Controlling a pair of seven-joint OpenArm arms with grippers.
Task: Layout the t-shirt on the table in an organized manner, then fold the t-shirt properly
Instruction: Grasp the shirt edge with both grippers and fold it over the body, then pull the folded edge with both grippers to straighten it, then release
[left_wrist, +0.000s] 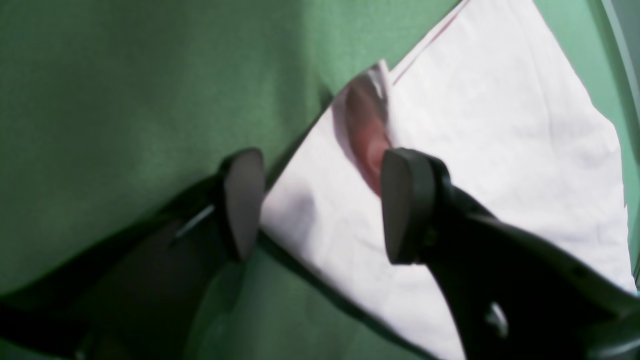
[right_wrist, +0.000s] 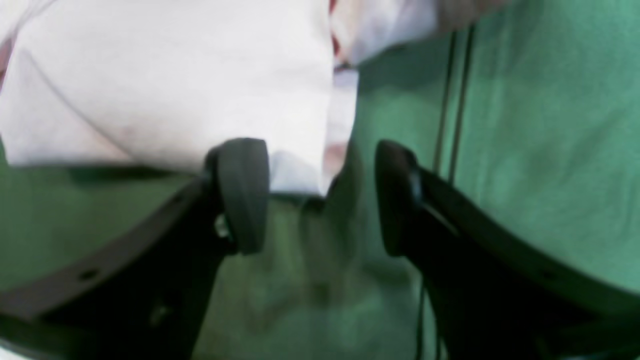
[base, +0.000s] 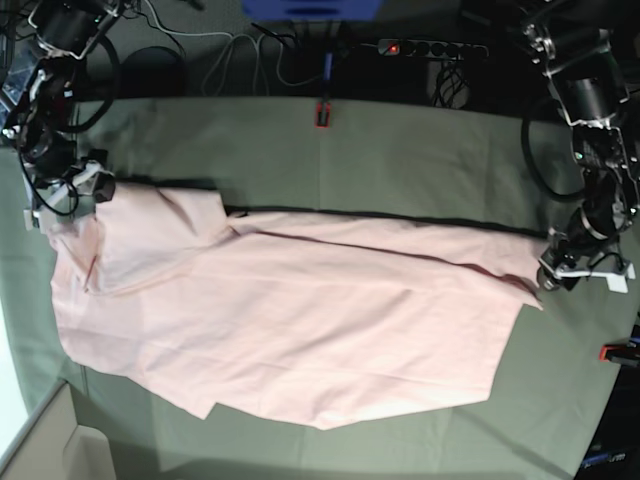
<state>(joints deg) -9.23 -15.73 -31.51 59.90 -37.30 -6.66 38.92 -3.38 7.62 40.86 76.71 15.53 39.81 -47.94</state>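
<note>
T-shirt (base: 300, 340) lies spread across the table (base: 420, 150), plain side up, no lettering visible. Layout looks largely done, though wrinkles run across it and one sleeve at the base view's left sits bunched. A fold seems to run along the far edge; otherwise folding is not yet done. Left gripper (left_wrist: 320, 205) jaws spread, straddling a shirt edge. Right gripper (right_wrist: 320, 197) jaws spread at a shirt corner. Neither pinches cloth.
</note>
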